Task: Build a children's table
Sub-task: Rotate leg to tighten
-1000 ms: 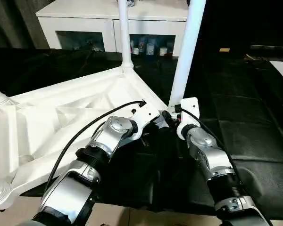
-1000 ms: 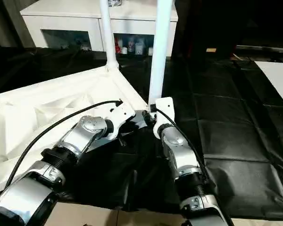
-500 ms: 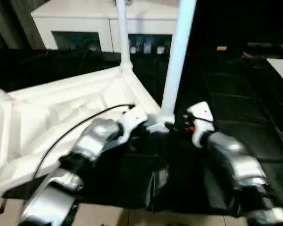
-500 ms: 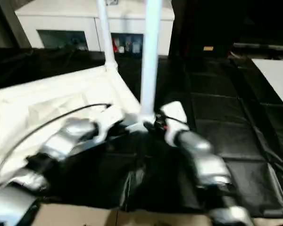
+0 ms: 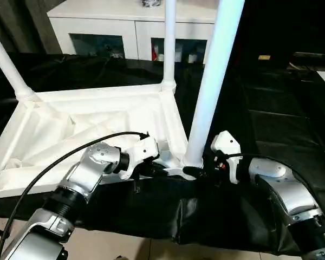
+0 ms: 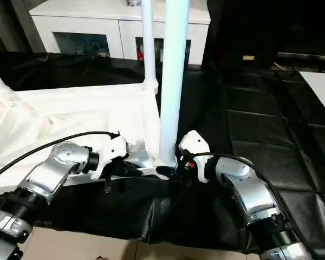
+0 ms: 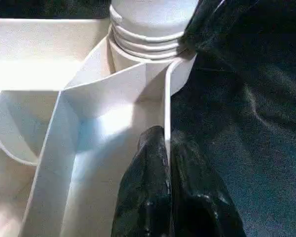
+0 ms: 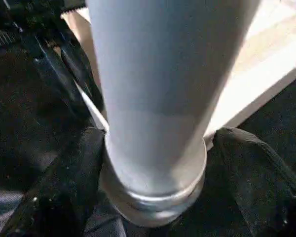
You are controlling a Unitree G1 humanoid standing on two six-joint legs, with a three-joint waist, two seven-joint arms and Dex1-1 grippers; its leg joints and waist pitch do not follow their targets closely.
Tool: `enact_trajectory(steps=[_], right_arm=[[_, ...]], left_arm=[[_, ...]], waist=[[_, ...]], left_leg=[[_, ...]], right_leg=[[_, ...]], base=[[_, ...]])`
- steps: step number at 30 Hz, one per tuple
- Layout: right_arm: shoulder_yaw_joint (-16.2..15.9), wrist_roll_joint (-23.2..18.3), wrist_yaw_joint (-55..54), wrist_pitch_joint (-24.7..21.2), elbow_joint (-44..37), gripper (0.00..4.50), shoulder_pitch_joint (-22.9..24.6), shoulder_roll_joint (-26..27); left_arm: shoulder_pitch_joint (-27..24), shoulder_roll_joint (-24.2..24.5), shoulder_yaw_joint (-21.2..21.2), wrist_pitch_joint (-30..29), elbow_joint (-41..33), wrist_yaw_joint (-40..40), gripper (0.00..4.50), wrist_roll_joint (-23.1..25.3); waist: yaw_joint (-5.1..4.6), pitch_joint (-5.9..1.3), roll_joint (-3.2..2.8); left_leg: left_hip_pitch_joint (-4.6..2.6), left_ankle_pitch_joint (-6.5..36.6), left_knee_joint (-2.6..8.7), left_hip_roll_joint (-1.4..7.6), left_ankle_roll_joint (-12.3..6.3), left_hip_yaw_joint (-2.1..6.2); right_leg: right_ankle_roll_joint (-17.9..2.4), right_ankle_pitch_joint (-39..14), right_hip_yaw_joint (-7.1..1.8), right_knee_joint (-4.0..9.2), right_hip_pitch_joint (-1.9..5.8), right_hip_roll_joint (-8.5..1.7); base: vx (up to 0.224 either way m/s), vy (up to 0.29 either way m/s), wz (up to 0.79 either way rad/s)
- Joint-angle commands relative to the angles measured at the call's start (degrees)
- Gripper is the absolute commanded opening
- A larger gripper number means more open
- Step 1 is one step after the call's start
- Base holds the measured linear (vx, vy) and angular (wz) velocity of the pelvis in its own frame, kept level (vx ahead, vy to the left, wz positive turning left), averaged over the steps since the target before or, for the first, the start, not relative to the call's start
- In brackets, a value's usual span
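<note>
The children's table lies upside down on black sheeting, its ribbed white top facing up. Three legs stand screwed in: a near one, a far one and a left one. My left gripper is shut on the thin rim of the top, just beside the near leg's socket, with one finger on each side of the wall. My right gripper is shut around the base of the near leg, a black finger pressing on each side.
A white cabinet with glass-fronted compartments stands behind the table. Black sheeting covers the ground to the right and front. Its front edge meets tan floor. A white surface shows at the far right.
The view has shifted. The table top has turned, its near edge now lying across in front of me. My right forearm has swung out and now reaches the leg from the right.
</note>
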State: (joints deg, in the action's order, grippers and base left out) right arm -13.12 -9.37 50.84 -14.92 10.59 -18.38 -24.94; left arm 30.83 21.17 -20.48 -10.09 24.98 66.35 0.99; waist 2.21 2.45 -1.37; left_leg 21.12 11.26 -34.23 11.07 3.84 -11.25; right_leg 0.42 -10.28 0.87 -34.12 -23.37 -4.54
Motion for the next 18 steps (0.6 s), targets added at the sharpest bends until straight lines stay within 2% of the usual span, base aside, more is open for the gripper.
enact_trajectory(steps=[1, 8, 16, 18], right_arm=[[0.4, 0.1, 0.7, 0.2, 0.4, 3.41, -0.7, 0.3], [0.1, -0.2, 0.8, 1.1, 1.2, 2.83, -0.6, 0.5], [0.3, -0.1, 0.8, 1.3, 1.7, 2.69, -0.6, 1.2], [1.4, 1.3, -4.0, 1.8, 3.5, 2.68, -1.0, 2.8]], left_arm=[[-0.3, -0.4, -0.6, 0.2, -2.2, 1.9, 0.0, -1.4], [-0.2, -0.4, -0.6, -0.3, -2.5, 1.7, 0.0, -1.3], [-0.3, -0.2, -0.7, -0.4, -2.4, 1.5, 0.0, -1.1], [0.1, -0.8, -0.4, -0.4, -1.0, -1.2, 0.0, 0.0]], waist=[[-0.17, -3.47, 0.7], [-0.2, -3.42, 0.7], [-0.22, -3.48, 0.63], [-0.35, -3.48, 0.76]], left_leg=[[-0.55, 8.7, 3.93, 1.67, -4.27, 0.57], [-0.58, 9.7, 4.0, 1.67, -3.85, 0.61], [-0.56, 9.1, 3.92, 1.63, -4.11, 0.62], [-0.51, 9.1, 3.91, 1.62, -4.0, 0.6]], right_leg=[[-14.5, -5.2, -1.31, 3.06, 2.71, -2.39], [-14.3, -7.2, -1.28, 3.23, 2.75, -2.41], [-14.6, -6.2, -1.26, 3.12, 2.83, -2.4], [-14.6, -6.5, -1.26, 3.14, 2.79, -2.41]], base=[[0.0, 0.0, 0.0], [0.0, 0.0, 0.0], [0.0, 0.0, 0.0], [0.0, 0.0, 0.0]])
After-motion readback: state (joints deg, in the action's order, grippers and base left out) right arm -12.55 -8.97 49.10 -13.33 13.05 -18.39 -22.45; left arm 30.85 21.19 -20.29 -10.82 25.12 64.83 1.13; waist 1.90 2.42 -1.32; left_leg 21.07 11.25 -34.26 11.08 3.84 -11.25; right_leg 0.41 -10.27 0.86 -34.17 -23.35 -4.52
